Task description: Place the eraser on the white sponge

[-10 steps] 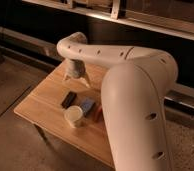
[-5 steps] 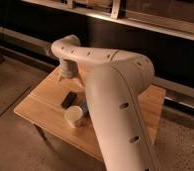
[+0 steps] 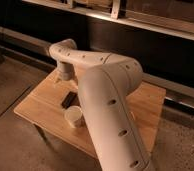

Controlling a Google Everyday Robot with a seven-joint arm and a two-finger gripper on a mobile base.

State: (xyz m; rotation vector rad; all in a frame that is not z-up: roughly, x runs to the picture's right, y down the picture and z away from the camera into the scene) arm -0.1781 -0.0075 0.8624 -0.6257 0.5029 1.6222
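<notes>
The black eraser (image 3: 68, 99) lies flat on the wooden table (image 3: 37, 107), just above and left of the cream cup (image 3: 74, 117). My gripper (image 3: 61, 80) hangs from the white arm (image 3: 102, 95) over the table's back left part, above and a little behind the eraser, apart from it. The white sponge is hidden behind the arm.
The big white arm covers the table's middle and right. A dark shelf or counter front (image 3: 140, 35) runs behind the table. The floor (image 3: 10, 145) lies bare to the left and in front.
The arm has swung further left and toward the camera, now hiding the sponge that showed right of the eraser one second ago. The eraser and cup have not moved.
</notes>
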